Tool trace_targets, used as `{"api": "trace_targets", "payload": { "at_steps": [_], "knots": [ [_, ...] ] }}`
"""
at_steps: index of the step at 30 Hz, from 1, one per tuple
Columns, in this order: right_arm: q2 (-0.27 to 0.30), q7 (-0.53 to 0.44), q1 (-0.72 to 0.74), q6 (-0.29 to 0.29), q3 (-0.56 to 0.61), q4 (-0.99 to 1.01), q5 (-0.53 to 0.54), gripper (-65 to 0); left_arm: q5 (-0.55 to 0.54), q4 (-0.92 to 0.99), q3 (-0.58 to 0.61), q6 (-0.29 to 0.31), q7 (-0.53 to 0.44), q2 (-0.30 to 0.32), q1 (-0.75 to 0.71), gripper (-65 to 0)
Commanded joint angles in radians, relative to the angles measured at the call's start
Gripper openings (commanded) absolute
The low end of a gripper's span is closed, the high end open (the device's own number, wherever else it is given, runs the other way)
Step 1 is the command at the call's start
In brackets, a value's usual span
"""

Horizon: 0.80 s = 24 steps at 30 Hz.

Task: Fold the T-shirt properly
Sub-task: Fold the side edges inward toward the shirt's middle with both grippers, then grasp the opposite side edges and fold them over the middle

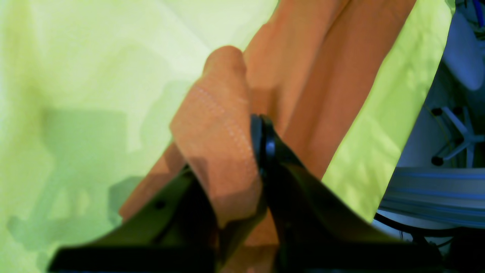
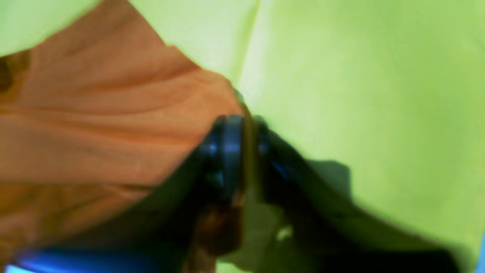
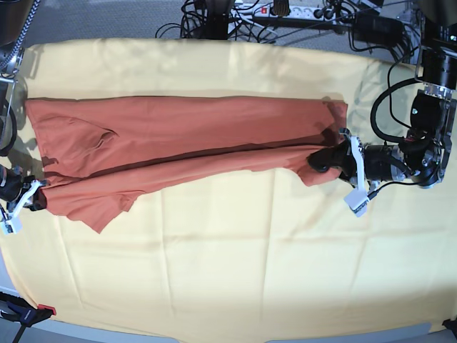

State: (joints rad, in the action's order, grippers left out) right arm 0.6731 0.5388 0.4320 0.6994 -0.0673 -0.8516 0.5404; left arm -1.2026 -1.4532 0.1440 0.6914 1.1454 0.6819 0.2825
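Note:
The rust-orange T-shirt [image 3: 178, 143] lies stretched sideways across the pale-yellow cloth [image 3: 235, 271], its near long edge lifted. My left gripper [image 3: 323, 161] is on the base view's right, shut on the shirt's right end. In the left wrist view a stitched hem fold of the T-shirt [image 1: 219, 140] sits between the black fingers [image 1: 265, 148]. My right gripper [image 3: 37, 194] is on the base view's left, shut on the shirt's near left corner. In the right wrist view the T-shirt [image 2: 94, 125] is pinched at the gripper [image 2: 246, 148].
The yellow cloth covers the whole table. Cables and a power strip [image 3: 285, 10] lie beyond the far edge. A red-and-black clamp [image 3: 28, 313] sits at the near left corner. A chair base [image 1: 458, 136] shows past the table edge.

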Motion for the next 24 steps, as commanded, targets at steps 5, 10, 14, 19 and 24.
{"api": "trace_targets", "payload": {
  "at_steps": [5, 10, 14, 19, 24],
  "knots": [
    [0.028, -0.025, 0.046, -0.001, -0.006, -0.019, 0.035, -24.5, 0.089, -0.011, -0.01, 0.007, -0.069, 0.019, 0.025, -36.9],
    [0.019, 0.055, 0.087, -0.001, -0.006, -0.019, 0.228, -24.5, 0.22, -0.01, -0.01, 0.002, -0.174, 0.019, 0.024, -35.1],
    [-0.038, 0.148, 0.111, -0.001, -0.006, -0.019, 0.287, -24.5, 0.234, -0.008, -0.01, -0.014, -0.191, 0.017, -0.006, -35.1],
    [-0.138, 0.084, 0.107, -0.001, -0.006, -0.019, 0.072, -24.5, 0.234, -0.008, -0.01, -0.011, -0.241, 0.015, -0.058, -35.1],
    [-0.189, -0.002, 0.091, -0.078, -0.005, -0.017, -0.103, -24.5, 0.235, -0.008, -0.01, -0.011, -0.24, 0.013, -0.086, -35.1]
  ]
}}
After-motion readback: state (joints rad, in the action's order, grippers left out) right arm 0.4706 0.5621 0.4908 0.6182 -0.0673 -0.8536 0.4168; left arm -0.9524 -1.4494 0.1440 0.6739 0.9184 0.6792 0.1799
